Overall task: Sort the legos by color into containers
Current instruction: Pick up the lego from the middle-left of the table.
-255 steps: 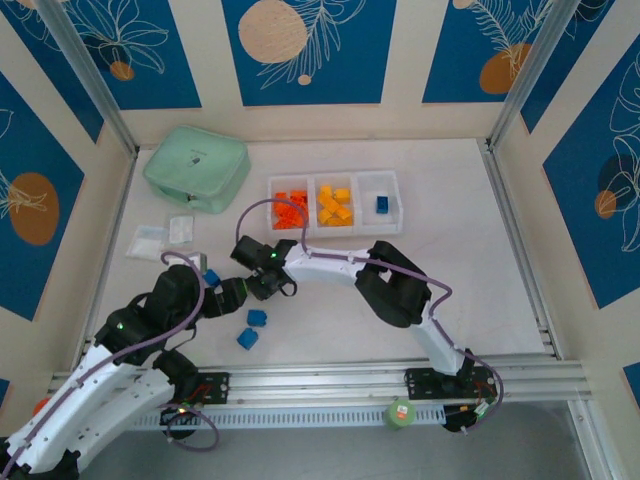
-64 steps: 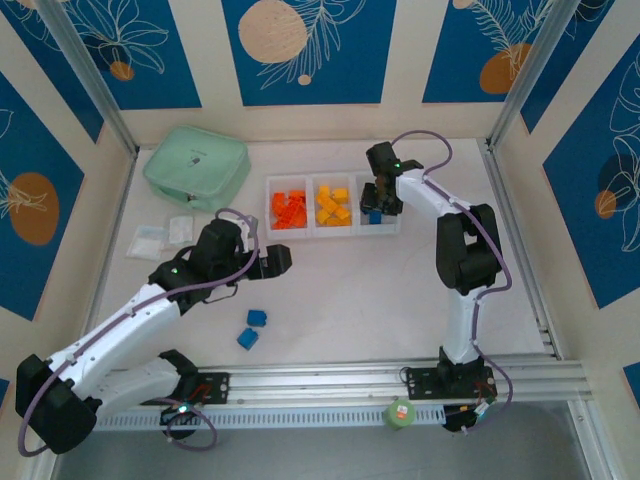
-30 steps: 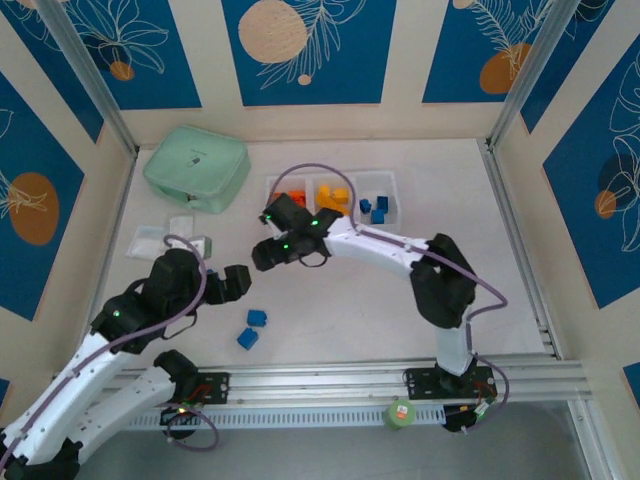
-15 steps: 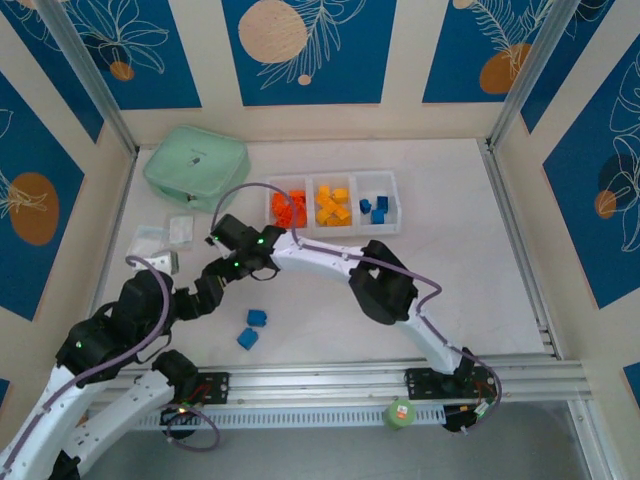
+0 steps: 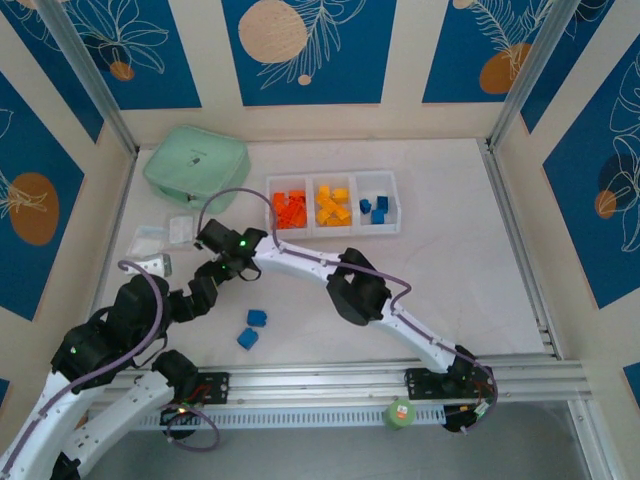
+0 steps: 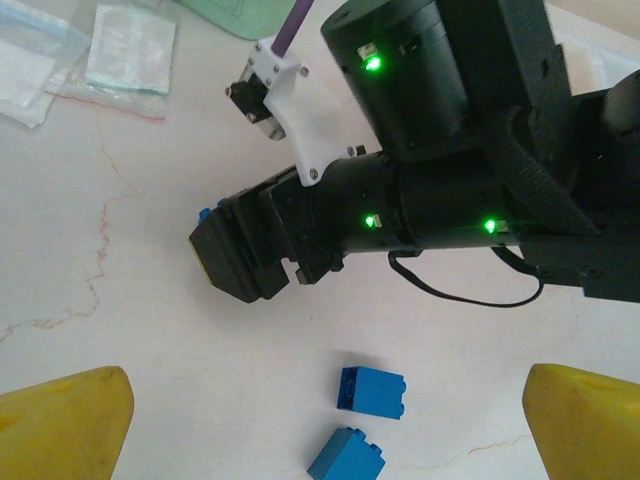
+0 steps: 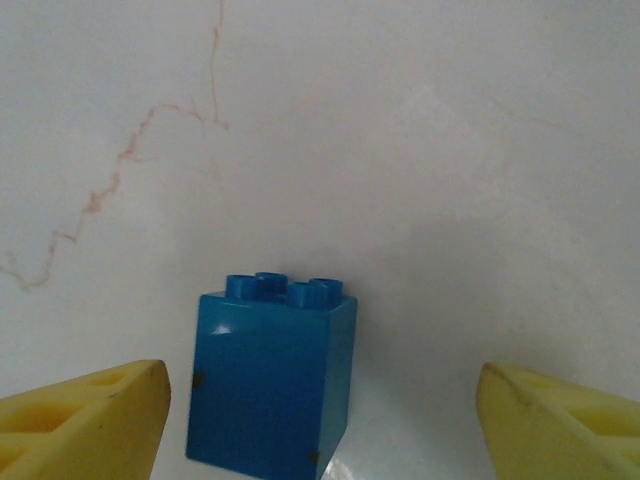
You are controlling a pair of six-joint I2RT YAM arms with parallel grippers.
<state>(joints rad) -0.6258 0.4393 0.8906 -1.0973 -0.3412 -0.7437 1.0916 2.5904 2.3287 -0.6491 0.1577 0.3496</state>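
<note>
Fingers [image 7: 90,420] spread wide, the right pincer [image 7: 325,415] brackets a blue brick [image 7: 270,375] on the counter [image 7: 400,150], off-centre toward one finger, studs at its far end.

No writing can be read on anything.

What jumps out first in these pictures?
The right arm's open claw hangs over a blue brick on the table, at its left. At the far middle, three joined bins hold sorted bricks: red-orange, yellow-orange, blue. Two more blue bricks lie loose near the front.
</note>
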